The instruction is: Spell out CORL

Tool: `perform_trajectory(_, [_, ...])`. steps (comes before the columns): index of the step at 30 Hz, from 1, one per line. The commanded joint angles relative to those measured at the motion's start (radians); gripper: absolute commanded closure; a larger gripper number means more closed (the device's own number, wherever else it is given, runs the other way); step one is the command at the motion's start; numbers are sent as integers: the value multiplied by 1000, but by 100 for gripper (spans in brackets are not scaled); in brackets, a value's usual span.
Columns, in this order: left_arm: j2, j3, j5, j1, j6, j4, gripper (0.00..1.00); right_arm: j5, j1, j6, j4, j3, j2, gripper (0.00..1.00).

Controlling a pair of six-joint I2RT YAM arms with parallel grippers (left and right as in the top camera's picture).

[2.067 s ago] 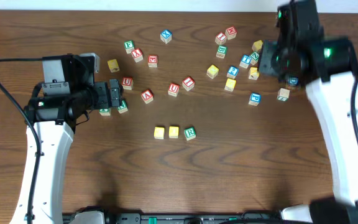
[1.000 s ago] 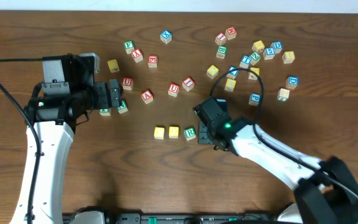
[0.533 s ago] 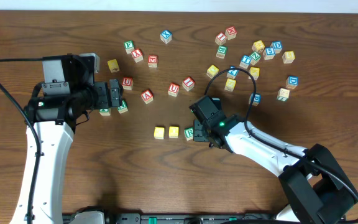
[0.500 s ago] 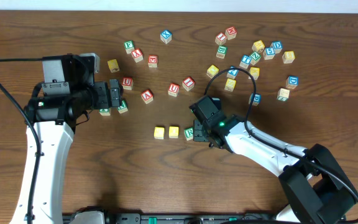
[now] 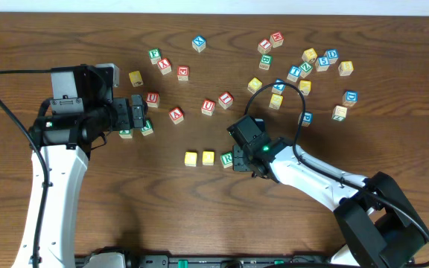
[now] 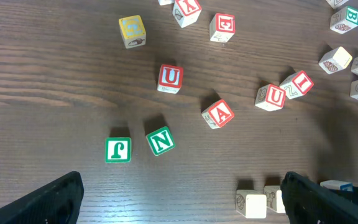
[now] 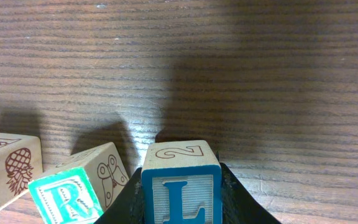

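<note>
Overhead, I see the row on the table [image 5: 125,193]. The R cube [image 5: 227,158] has a yellow cube [image 5: 208,157] just to its left and a second yellow cube [image 5: 191,158] one place further left. From up there I cannot read the yellow letters. The right gripper [image 5: 240,159] sits hard against the R cube's right side and covers whatever is under it.

The right wrist camera fills that gap. The L cube [image 7: 181,186] is clamped between the dark fingers [image 7: 236,200], the claw narrowed onto its two sides. It sits just right of the R cube, square to the lens, with a blue L on a white face and an outlined 2 on top. The R cube is turned a little, showing a green R and a line drawing on its side. The cube left of it shows a pineapple. I can't tell whether the L cube touches the R cube or rests on the wood.

The left gripper [image 5: 136,113] hangs well to the left of the R cube and further back, spread wide with nothing between its jaws. Its camera reads letters that are too small overhead: a red U [image 6: 170,78], a red A [image 6: 218,114], a green N [image 6: 160,140], a green J [image 6: 117,150] and a red E [image 6: 221,26].
</note>
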Motion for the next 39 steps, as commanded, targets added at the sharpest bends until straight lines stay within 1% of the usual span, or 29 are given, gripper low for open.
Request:
perform_trajectory(1, [0, 21, -3, 5, 17, 0, 0, 16, 9, -8, -6, -4, 14, 99])
perform_trajectory(7, [0, 21, -3, 5, 17, 0, 0, 20, 9, -21, 0, -4, 18, 99])
perform_trajectory(15, [0, 21, -3, 5, 17, 0, 0, 15, 15, -36, 40, -4, 83, 99])
perform_trajectory(20, [0, 21, -3, 5, 17, 0, 0, 12, 21, -46, 50, -4, 85, 99])
perform_trajectory(39, [0, 21, -3, 5, 17, 0, 0, -19, 21, -53, 14, -4, 85, 99])
